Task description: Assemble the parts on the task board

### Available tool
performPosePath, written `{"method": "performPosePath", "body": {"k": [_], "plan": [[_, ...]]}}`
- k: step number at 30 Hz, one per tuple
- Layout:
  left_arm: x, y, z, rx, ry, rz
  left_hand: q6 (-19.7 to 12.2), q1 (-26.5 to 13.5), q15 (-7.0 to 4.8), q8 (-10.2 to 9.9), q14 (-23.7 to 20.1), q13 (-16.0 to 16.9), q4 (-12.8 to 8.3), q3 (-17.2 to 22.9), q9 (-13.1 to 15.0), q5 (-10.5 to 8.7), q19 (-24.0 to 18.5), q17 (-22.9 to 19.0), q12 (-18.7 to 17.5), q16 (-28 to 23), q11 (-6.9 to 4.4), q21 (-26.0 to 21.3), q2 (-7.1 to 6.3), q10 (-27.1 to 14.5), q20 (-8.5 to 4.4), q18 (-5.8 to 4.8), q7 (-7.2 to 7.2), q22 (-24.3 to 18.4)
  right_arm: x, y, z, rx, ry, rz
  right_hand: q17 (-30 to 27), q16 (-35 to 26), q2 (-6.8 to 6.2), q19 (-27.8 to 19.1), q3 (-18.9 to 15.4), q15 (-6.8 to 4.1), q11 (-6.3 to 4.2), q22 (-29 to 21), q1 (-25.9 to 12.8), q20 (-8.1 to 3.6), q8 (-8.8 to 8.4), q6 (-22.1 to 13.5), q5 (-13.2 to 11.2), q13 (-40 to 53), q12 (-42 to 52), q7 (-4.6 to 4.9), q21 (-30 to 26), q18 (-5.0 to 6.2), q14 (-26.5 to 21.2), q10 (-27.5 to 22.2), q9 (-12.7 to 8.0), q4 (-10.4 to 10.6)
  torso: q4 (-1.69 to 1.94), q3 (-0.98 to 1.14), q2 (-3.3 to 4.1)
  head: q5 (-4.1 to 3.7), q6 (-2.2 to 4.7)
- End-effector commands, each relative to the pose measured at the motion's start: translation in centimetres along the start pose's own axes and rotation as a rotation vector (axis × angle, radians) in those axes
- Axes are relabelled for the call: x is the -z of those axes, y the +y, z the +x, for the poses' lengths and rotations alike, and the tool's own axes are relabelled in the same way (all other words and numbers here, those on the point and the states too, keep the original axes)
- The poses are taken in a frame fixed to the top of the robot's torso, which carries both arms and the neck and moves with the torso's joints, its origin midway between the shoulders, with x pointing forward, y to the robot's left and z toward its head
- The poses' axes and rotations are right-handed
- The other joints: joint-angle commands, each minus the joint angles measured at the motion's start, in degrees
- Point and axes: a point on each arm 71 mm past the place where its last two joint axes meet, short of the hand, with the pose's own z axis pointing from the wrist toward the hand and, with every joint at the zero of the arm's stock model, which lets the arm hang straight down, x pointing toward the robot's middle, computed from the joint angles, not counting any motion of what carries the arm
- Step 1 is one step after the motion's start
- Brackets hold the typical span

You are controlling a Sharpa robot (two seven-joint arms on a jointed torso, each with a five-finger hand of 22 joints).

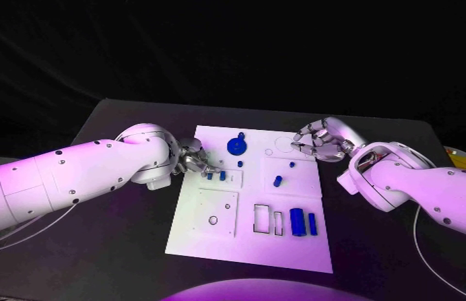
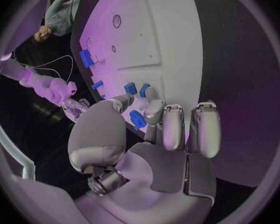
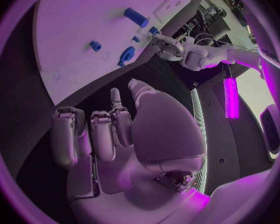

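Robot hand on the left (image 1: 192, 161) lies at the left edge of the task board (image 1: 219, 244), its fingers curled down among the small blue parts (image 1: 217, 176) there; the left wrist view shows the board's round blue part beyond the hand, through the gap between the thumb and the fingers (image 2: 174, 127), but whether any piece is actually pinched or only touched I cannot tell. Two small blue pieces (image 2: 135, 89) lie just past the fingertips on the white plate. The right robot hand (image 1: 318, 141) hovers at the board's far right corner, fingers curled inward with nothing in them; in the right wrist view its fingers (image 3: 102, 134) hang over the dark worktop (image 3: 28, 84), apart from the board edge. Between the two hands, toward the far side of the board, stands a round blue part with a knob (image 1: 237, 145). Nearer the right robot hand, a small blue peg (image 1: 278, 180) stands on the board. Well apart from both hands, at the near end, two blue cylinders (image 1: 302, 221) lie side by side next to rectangular cut-outs (image 1: 265, 218), and a square plate (image 1: 215, 212) with small holes sits beside those, on the left hand's side.
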Motion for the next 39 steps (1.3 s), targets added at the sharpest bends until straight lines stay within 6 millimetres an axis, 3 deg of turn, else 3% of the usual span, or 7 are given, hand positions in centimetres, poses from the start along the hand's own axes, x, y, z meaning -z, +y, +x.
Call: {"method": "performPosePath", "body": {"k": [1, 8, 16, 19, 21, 30, 39], "plan": [[0.2, -0.2, -0.4, 0.04, -0.032, 0.014, 0.3, -0.7, -0.33, 0.1, 2.5, -0.2, 0.0, -0.6, 0.1, -0.36, 0.1, 1.7, -0.1, -0.1, 0.0, 0.2, 0.04, 0.2, -0.27, -0.35, 0.13, 3.8, 0.0, 0.1, 0.1, 0.009, 0.007, -0.012, 7.4, -0.3, 0.38, 1.4, 0.0, -0.32, 0.01, 9.9, -0.2, -0.32, 0.18, -0.5, 0.3, 5.9, -0.3, -0.03, -0.3, 0.42, 4.1, -0.3, 0.1, 0.2, 0.05, 0.01, -0.02, -0.09, -0.02], [0.7, -0.6, -1.4, 0.097, -0.067, 0.06, -0.3, -0.8, -0.31, -0.2, 2.5, -1.3, 0.0, -0.8, 0.2, -0.16, -0.6, 1.7, -0.9, -0.1, 0.09, -0.3, 0.75, -0.5, -0.27, -0.1, 0.25, 2.8, 0.0, 0.0, 0.1, 0.008, 0.006, -0.012, 7.4, -0.3, 0.38, 1.4, 0.0, -0.32, 0.01, 9.9, -0.2, -0.32, 0.18, -0.5, 0.3, 5.9, -0.3, -0.03, -0.3, 0.42, 4.1, -0.3, 0.1, 0.2, -0.02, 0.01, -0.01, -0.21, 0.25], [1.2, -2.2, -2.3, 0.163, -0.152, 0.216, -6.8, 2.7, 1.69, -3.4, 1.7, -13.9, -0.1, -1.2, -0.5, 0.48, -8.6, 0.0, -10.5, -1.4, 2.56, -6.9, 3.07, -10.2, 1.1, 2.38, 3.03, -8.4, 0.0, 0.0, 0.1, 0.008, 0.005, -0.012, 7.4, -0.3, 0.4, 1.4, 0.0, -0.32, 0.01, 9.9, -0.4, -0.32, 0.2, -0.5, 0.3, 5.9, -0.3, -0.03, -0.3, 0.42, 4.1, -0.3, 0.1, 0.2, -0.03, 0.04, -0.01, -0.39, 0.47], [1.3, -3.0, -2.7, 0.188, -0.216, 0.31, -10.7, 7.7, 3.92, -6.5, -1.7, -21.3, -0.1, -0.5, -3.0, 0.58, -19.6, -4.9, -17.3, -5.5, 4.97, -17.9, 2.41, -18.4, 2.96, 5.39, 5.67, -23.8, 0.0, 0.0, 0.1, 0.008, 0.003, -0.012, 7.4, -0.3, 0.41, 1.4, 0.0, -0.32, 0.01, 9.9, -0.4, -0.31, 0.21, -0.5, 0.3, 5.9, -0.3, -0.03, -0.3, 0.43, 4.1, -0.3, 0.1, 0.2, 0.06, 0.07, -0.05, -0.71, 0.59], [1.3, -3.6, -2.9, 0.186, -0.262, 0.373, -13.6, 13.4, 6.14, -9.7, -14.6, -24.6, -0.1, 1.8, -6.2, 0.42, -28.1, -25.1, -22.1, -23.4, 7.4, -28.5, 0.58, -24.7, 4.89, 7.12, 8.1, -35.5, 0.1, 0.0, 0.0, 0.008, 0.002, -0.013, 7.4, -0.3, 0.41, 1.4, 0.0, -0.32, 0.01, 9.9, -0.4, -0.31, 0.21, -0.5, 0.3, 5.9, -0.3, -0.03, -0.3, 0.43, 4.1, -0.3, 0.1, 0.2, 0.11, 0.06, -0.06, -0.9, 0.65], [1.0, -6.0, -2.0, -0.047, -0.428, 0.581, -12.1, 29.2, 7.78, -14.9, -21.0, -35.2, -3.8, 4.8, -15.8, 0.03, -28.4, -31.7, -31.2, -27.7, 9.26, -35.3, -3.82, -29.9, 6.9, 7.4, 9.24, -39.7, 0.1, 0.0, 0.1, 0.006, 0.002, -0.015, 7.1, -0.4, 0.44, 1.2, 0.0, -0.32, 0.01, 9.7, -0.4, -0.32, 0.22, -0.6, 0.4, 5.6, -0.6, -0.04, -0.6, 0.49, 4.1, -0.5, 0.1, 0.2, -0.07, -0.11, 0.1, -1.19, 0.92], [-0.2, -6.8, -0.5, -0.241, -0.388, 0.568, -10.9, 32.0, 8.05, -19.5, -20.0, -43.6, -2.6, -0.8, -22.7, 0.05, -27.5, -34.2, -38.1, -23.9, 9.49, -33.6, -4.82, -31.4, 7.04, 7.38, 8.54, -38.2, 0.1, 0.0, 0.2, 0.004, 0.004, -0.016, 7.1, -0.5, 0.47, 1.1, 0.0, -0.32, 0.0, 9.6, -0.4, -0.32, 0.23, -0.6, 0.4, 5.5, -0.7, -0.04, -0.8, 0.54, 4.0, -0.6, 0.1, 0.2, -0.03, -0.05, 0.07, -1.32, 0.9]]}}
